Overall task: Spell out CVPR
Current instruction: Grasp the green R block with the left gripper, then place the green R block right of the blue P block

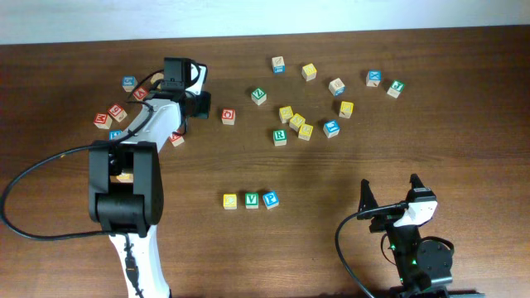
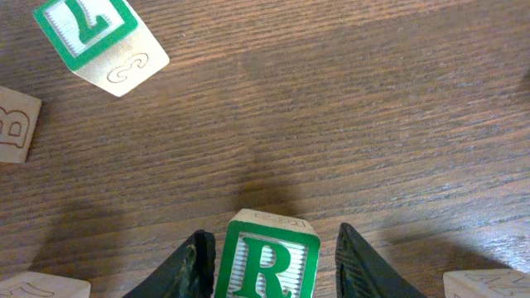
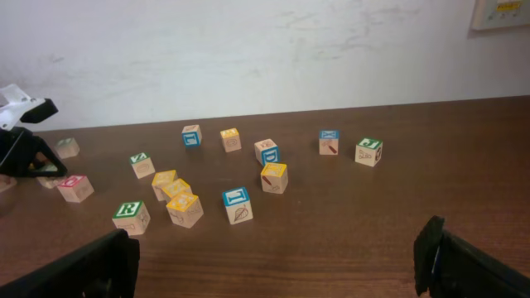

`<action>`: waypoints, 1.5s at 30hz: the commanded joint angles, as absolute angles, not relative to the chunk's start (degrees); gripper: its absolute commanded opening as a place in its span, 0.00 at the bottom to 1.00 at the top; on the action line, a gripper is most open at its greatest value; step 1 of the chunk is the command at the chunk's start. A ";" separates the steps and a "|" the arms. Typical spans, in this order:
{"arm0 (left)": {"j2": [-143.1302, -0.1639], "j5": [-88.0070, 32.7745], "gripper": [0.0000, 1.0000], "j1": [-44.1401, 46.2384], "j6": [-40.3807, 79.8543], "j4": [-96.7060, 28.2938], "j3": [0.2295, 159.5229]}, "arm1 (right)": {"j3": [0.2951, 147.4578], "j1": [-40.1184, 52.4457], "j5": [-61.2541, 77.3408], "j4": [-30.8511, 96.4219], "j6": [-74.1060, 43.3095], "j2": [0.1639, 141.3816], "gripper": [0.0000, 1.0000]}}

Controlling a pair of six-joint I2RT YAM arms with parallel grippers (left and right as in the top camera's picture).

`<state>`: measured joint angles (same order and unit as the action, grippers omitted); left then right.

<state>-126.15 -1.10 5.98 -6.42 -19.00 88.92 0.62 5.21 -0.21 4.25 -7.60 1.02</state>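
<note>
The left gripper stands open a little wider than a green R block that sits between its jaws. The left finger lies against the block's side, and a thin strip of desk shows between the block and the right finger. The R faces up toward the wrist camera.

Beyond the fingertips, to the upper left of that view, a block with a green-framed face lies tilted. A plain wooden block marked B sits at the left edge.

From overhead this gripper is at the upper left of the desk, among scattered blocks. Another green R block lies well to its right, in a cluster with yellow ones. Nearer the front, a yellow block, a green block and a blue block stand side by side in a row.

The right gripper is at the front right corner, its jaws spread wide and holding nothing.
</note>
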 commanded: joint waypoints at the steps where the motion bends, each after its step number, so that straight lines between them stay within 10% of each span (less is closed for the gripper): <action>1: -126.45 -1.78 0.40 5.85 -6.59 -20.01 89.03 | 0.32 4.80 -0.67 4.64 -7.94 0.73 0.98; 6: -126.45 -1.76 0.35 5.85 -6.59 -20.58 89.03 | 0.32 4.80 -0.67 4.64 -7.94 0.73 0.98; 9: -126.41 -1.78 0.15 5.85 -6.57 -20.64 89.03 | 0.32 4.80 -0.67 4.64 -7.94 0.73 0.98; 19: -120.14 -7.86 0.18 5.85 -2.46 -23.27 89.03 | 0.32 4.80 -0.67 4.64 -7.94 0.73 0.98; 28: -98.96 -21.69 0.12 6.72 12.21 -50.00 89.03 | 0.32 4.80 -0.67 4.64 -7.94 0.73 0.98; 36: -97.49 -18.00 0.12 28.58 26.15 -64.16 86.98 | 0.32 4.80 -0.67 4.64 -7.92 0.73 0.99; 45: -97.60 -5.76 0.15 46.15 44.99 -42.83 71.00 | 0.32 4.80 -0.67 4.64 -7.94 0.73 0.98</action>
